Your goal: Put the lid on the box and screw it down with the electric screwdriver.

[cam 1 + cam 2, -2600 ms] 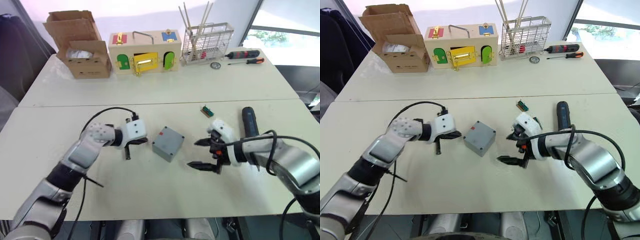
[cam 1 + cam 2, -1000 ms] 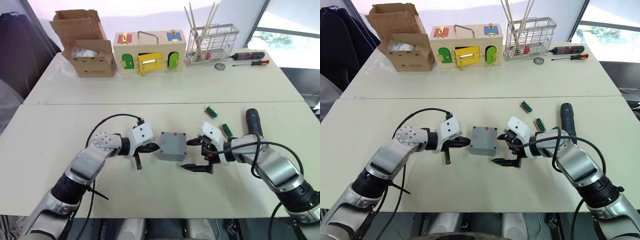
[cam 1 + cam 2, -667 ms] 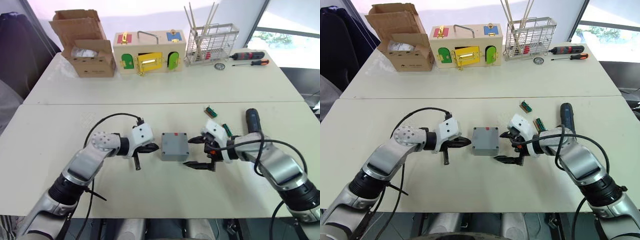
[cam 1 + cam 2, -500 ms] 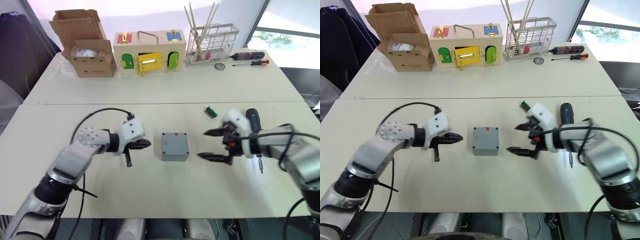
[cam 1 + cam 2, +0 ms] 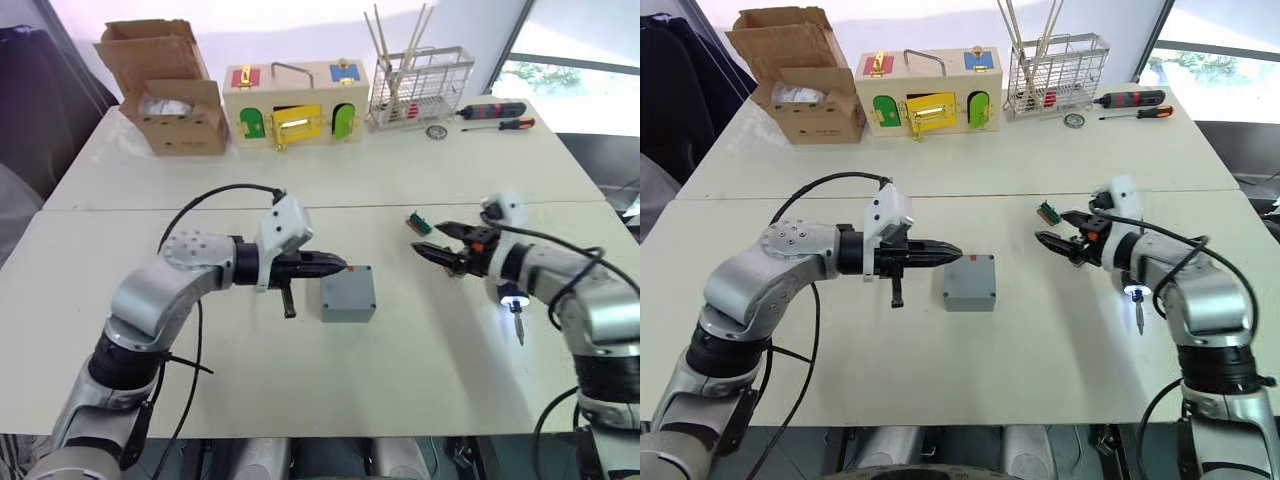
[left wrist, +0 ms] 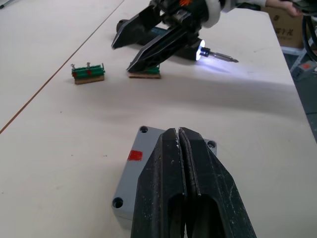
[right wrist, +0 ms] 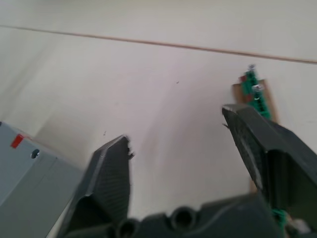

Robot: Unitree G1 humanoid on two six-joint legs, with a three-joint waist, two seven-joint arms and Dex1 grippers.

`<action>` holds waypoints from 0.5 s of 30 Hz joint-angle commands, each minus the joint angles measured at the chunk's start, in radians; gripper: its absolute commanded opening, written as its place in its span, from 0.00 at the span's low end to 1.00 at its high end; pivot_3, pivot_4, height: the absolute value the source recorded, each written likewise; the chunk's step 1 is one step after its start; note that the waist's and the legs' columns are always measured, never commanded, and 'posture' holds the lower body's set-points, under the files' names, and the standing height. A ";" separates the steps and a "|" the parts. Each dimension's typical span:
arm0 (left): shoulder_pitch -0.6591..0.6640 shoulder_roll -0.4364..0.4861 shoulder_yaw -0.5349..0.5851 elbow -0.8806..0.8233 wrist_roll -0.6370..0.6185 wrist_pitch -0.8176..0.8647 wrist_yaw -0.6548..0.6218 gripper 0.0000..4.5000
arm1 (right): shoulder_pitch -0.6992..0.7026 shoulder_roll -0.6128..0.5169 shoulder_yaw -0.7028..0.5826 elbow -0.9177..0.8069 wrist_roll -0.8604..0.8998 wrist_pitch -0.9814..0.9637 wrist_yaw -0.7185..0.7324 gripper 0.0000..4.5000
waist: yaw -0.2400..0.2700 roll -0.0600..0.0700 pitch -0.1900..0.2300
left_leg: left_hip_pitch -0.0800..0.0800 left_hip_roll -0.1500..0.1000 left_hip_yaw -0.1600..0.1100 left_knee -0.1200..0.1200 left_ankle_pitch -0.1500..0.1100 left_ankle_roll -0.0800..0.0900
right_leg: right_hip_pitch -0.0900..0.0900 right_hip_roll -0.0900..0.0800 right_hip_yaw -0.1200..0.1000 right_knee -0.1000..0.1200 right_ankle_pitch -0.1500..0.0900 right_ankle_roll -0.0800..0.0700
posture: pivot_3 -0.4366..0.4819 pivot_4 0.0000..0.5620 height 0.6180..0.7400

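Left jaws (image 5: 340, 266) clenched over lidded box (image 5: 349, 293) edge, right jaws (image 5: 428, 240) released, bare tabletop (image 5: 420, 350) between.

Stereo head pair looking forward and down over the whole table (image 5: 300, 400) from its near edge to the far edge, left wrist view low and close along the worktop over the box (image 6: 143, 163), right wrist view close above the worktop, both wrist views sharing the box (image 7: 25, 173) with the head pair
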 commanded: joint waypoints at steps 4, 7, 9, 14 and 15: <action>-0.009 0.023 0.013 -0.002 0.019 -0.024 0.036 0.00 | -0.139 0.044 0.036 0.257 -0.116 -0.202 -0.046 0.55 | 0.001 0.000 0.000 | 0.000 0.000 0.000 0.000 0.000 0.000 | 0.000 0.000 0.000 0.000 0.000 0.000 | 0.48 0.27 0.92; 0.006 0.036 0.016 -0.017 0.013 -0.017 0.045 0.00 | -0.166 0.056 0.045 0.323 -0.136 -0.243 -0.040 0.55 | 0.001 0.000 0.000 | 0.000 0.000 -0.001 0.000 0.000 0.000 | 0.000 0.000 0.000 0.000 0.000 0.000 | 0.48 0.27 0.92; 0.019 0.043 0.017 -0.028 0.007 -0.013 0.051 0.00 | -0.178 0.066 0.047 0.355 -0.142 -0.260 -0.035 0.55 | -0.001 0.000 0.000 | 0.000 0.000 -0.001 0.000 0.000 0.000 | 0.000 0.000 0.000 -0.001 0.000 0.000 | 0.48 0.27 0.92; 0.032 0.054 0.016 -0.032 0.005 -0.018 0.058 0.00 | -0.192 0.086 0.049 0.390 -0.153 -0.274 -0.033 0.55 | -0.007 0.000 0.000 | 0.000 0.000 -0.001 0.000 0.000 0.000 | 0.000 0.000 0.000 0.000 0.000 0.000 | 0.48 0.27 0.92; 0.033 0.055 0.016 -0.033 0.006 -0.018 0.062 0.00 | -0.196 0.092 0.048 0.398 -0.153 -0.275 -0.035 0.55 | -0.010 0.000 0.000 | 0.000 0.000 0.000 0.000 0.000 0.000 | 0.000 0.000 0.000 0.000 0.000 0.000 | 0.48 0.27 0.92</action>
